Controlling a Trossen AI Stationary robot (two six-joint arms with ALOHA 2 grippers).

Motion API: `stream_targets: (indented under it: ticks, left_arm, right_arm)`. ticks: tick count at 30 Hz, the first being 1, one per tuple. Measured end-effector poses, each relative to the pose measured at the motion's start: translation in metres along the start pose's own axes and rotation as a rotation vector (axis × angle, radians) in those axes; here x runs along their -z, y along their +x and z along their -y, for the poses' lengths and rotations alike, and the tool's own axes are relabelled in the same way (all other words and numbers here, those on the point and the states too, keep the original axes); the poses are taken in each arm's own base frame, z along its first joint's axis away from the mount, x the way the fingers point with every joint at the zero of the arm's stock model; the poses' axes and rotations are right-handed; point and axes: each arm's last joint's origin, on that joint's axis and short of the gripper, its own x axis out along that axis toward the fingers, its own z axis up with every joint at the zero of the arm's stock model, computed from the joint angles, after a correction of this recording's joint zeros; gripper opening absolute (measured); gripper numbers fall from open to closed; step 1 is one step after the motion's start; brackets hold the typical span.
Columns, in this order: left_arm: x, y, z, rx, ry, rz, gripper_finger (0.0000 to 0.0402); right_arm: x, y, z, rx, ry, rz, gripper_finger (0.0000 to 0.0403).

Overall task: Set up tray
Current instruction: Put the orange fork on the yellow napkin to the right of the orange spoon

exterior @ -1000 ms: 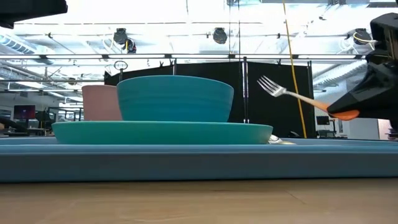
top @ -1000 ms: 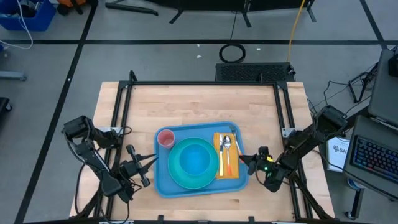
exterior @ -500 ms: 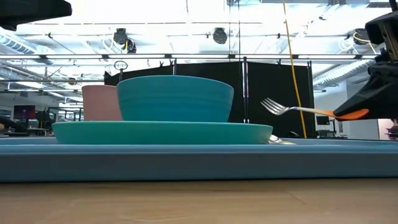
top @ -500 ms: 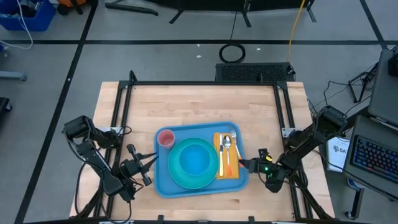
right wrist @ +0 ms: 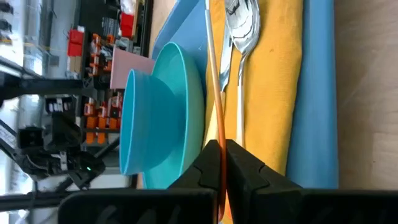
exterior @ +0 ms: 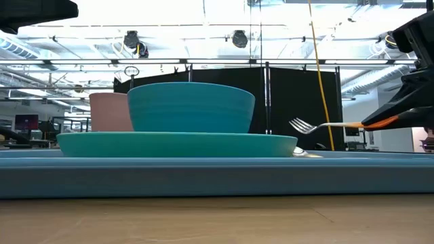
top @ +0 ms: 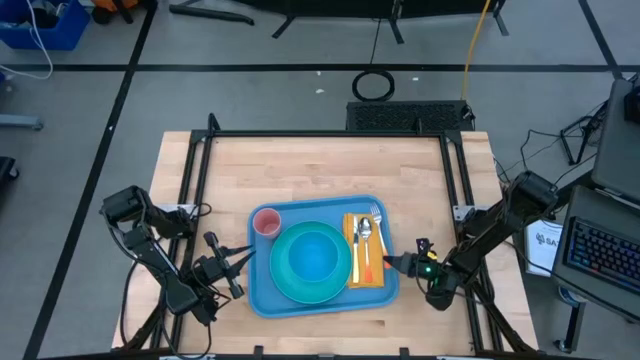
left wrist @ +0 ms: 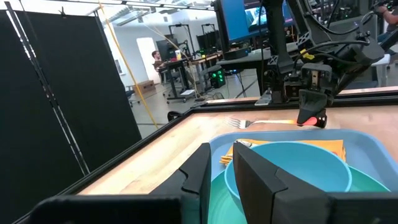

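Note:
The blue tray [top: 262,300] lies on the wooden table. On it stands a cyan plate [top: 290,290] bearing a teal bowl [top: 312,256], with a pink cup [top: 267,222] beside them. A yellow napkin [top: 372,278] at the tray's right carries a spoon [top: 366,233]. My right gripper [top: 393,263] is at the tray's right rim, shut on a fork [exterior: 319,125] with an orange handle. My left gripper [top: 243,262] waits open just off the tray's left rim, touching nothing. My right gripper pinches the fork's orange handle [right wrist: 220,127] near its free end between both fingers [right wrist: 244,167]. It comes at the tray low, from the near right, and the fork sticks out crosswise to the fingers, toward the table's far side. The fork is almost level, its tines [exterior: 300,125] clear above the tray.
A black frame rail [top: 330,134] borders the table's far side and runs down both sides. Bare wood [top: 320,170] stretches between the tray and the far rail. In the left wrist view the right arm [left wrist: 311,93] stands beyond the bowl [left wrist: 286,165].
My right gripper has sunk toward the tray and tipped the fork. Its tines, raised a second ago, have dropped until the fork is nearly level just above the napkin. The gripper stays shut on the handle.

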Motion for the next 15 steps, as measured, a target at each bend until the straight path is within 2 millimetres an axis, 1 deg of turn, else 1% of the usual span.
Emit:
stream_targets:
  ticks: [7, 15]
  left_arm:
    - [0.0001, 0.0, 0.0002, 0.0, -0.002, 0.0, 0.0072]
    - [0.0003, 0.0, 0.0006, 0.0, -0.008, 0.0, 0.0072]
  right_arm:
    - [0.0051, 0.0028, 0.0023, -0.011, 0.094, -0.011, 0.0]
    - [0.0071, 0.0044, 0.0041, -0.007, 0.114, -0.023, 0.0]
